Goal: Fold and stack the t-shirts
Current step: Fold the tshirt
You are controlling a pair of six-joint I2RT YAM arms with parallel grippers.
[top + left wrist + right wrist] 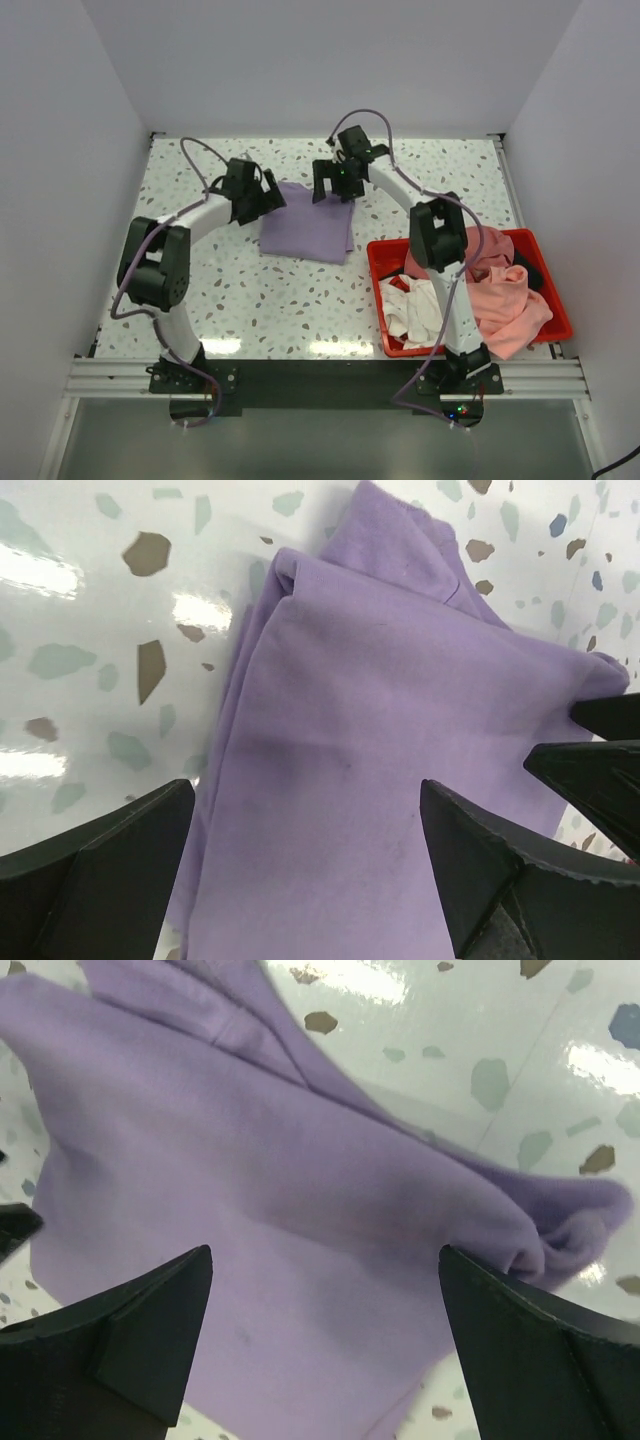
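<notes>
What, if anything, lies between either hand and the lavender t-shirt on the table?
Nothing visible does. The left hand and the right hand both hang open directly over the lavender t-shirt, the left near its far-left corner and the right near its far-right corner. Each wrist view shows only purple fabric beneath the hand.

left arm bent at elbow | left gripper (266, 198) jaws spread wide | right arm stretched forward | right gripper (333, 188) jaws spread wide

A: What stands on the speckled white table (290, 300)?
B: A red bin (375, 285), at its near right corner.
A: And around it?
B: Plain white walls (330, 60), and a metal rail (320, 378) along the near edge.
</notes>
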